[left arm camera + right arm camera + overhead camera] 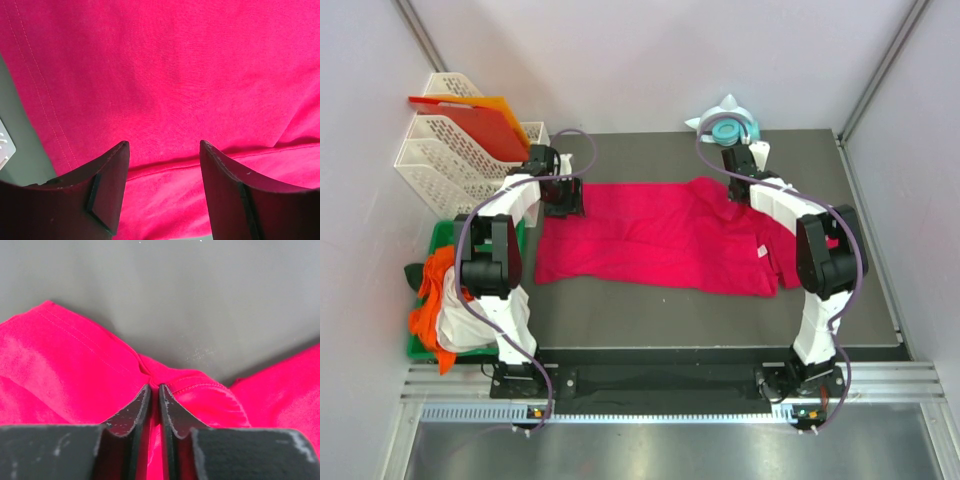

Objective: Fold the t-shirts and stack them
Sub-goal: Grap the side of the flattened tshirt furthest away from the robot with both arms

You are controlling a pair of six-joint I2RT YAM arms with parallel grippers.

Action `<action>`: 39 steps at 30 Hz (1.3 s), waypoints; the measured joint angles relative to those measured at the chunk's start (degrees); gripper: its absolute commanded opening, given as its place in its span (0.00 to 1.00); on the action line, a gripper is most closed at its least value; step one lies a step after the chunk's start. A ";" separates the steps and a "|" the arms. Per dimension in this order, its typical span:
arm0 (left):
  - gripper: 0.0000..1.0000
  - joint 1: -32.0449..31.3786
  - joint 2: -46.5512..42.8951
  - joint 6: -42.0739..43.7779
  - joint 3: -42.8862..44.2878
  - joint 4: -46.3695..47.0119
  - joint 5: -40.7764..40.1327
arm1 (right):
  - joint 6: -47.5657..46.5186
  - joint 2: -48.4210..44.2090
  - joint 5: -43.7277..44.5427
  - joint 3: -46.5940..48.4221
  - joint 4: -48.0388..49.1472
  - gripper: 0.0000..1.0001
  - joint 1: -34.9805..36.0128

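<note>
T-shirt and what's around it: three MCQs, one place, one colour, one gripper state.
1. Where is the green bin?
A. far right corner
B. between the arms
C. left of the left arm

2. What colour is the spread t-shirt?
A. crimson-pink
B. white
C. blue

3. How does the left gripper stand?
A. shut on fabric
B. open over the t-shirt
C. out of view

Answers:
1 C, the bin sits at the table's left edge, beside that arm.
2 A, the fabric is crimson-pink in every view.
3 B, a wide gap shows between its fingers, with fabric beyond.
</note>
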 measured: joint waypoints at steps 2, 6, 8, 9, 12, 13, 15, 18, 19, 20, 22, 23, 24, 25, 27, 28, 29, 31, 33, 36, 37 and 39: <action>0.63 0.00 0.00 0.00 0.00 -0.02 0.00 | 0.02 0.00 0.00 0.00 -0.13 0.16 0.00; 0.63 0.00 0.02 0.00 0.00 -0.02 0.00 | 0.02 0.09 -0.04 0.02 -0.57 0.19 0.00; 0.63 0.00 0.02 0.00 0.00 -0.02 0.00 | 0.04 0.26 -0.11 0.04 -0.66 0.20 0.00; 0.63 0.00 0.02 0.00 0.00 -0.02 0.02 | 0.02 0.39 -0.13 0.07 -0.68 0.20 0.00; 0.63 0.00 0.02 0.00 0.00 -0.02 0.02 | 0.04 0.74 -0.22 0.11 -0.70 0.20 0.00; 0.63 0.00 0.02 0.00 0.00 -0.02 0.02 | 0.02 0.85 -0.22 0.13 -0.70 0.21 0.00; 0.63 0.00 0.02 0.00 0.00 -0.02 0.02 | 0.02 1.18 -0.20 0.15 -0.70 0.22 -0.02; 0.63 0.00 0.00 0.00 0.00 0.00 0.02 | 0.02 1.90 -0.26 0.28 -0.81 0.21 -0.04; 0.63 0.00 0.02 0.00 0.00 -0.02 0.02 | 0.02 2.19 -0.28 0.46 -0.85 0.21 -0.04; 0.63 0.00 0.02 0.00 -0.02 -0.02 0.02 | 0.02 2.38 -0.31 0.55 -0.83 0.21 -0.04; 0.63 0.00 0.02 0.00 -0.02 -0.02 0.02 | 0.02 2.47 -0.35 0.55 -0.92 0.22 -0.04; 0.63 0.00 0.02 0.00 -0.02 -0.02 0.02 | 0.02 2.47 -0.35 0.57 -0.90 0.21 -0.04; 0.63 0.00 0.02 0.00 -0.02 -0.02 0.02 | 0.02 2.47 -0.35 0.57 -0.90 0.20 -0.04; 0.63 0.00 0.02 0.02 -0.02 -0.02 0.02 | 0.02 2.47 -0.35 0.59 -0.90 0.19 -0.04; 0.63 0.00 0.02 0.02 -0.11 0.00 0.02 | 0.00 2.47 -0.35 0.59 -0.90 0.13 -0.04; 0.63 0.00 0.02 0.00 -0.17 0.00 0.02 | -0.02 2.47 -0.35 0.59 -0.87 0.13 -0.04; 0.63 0.00 0.02 0.00 -0.28 0.02 0.02 | -0.11 2.47 -0.35 0.59 -0.87 0.14 -0.04; 0.63 0.00 0.02 0.00 -0.52 0.02 0.02 | -0.11 2.47 -0.33 0.59 -0.90 0.21 -0.04; 0.63 0.00 0.02 0.00 -0.79 0.02 0.02 | -0.31 2.47 -0.31 0.76 -0.94 0.25 -0.04; 0.63 0.00 0.02 0.00 -0.94 0.02 0.02 | -0.57 2.93 -0.28 1.62 -0.92 0.27 -0.04; 0.63 0.00 0.02 0.02 -0.94 0.02 0.04 | -0.59 3.08 -0.26 1.75 -0.81 0.27 -0.04; 0.63 0.00 0.02 0.02 -0.96 0.02 0.04 | -0.61 3.26 -0.24 1.97 -0.87 0.23 -0.04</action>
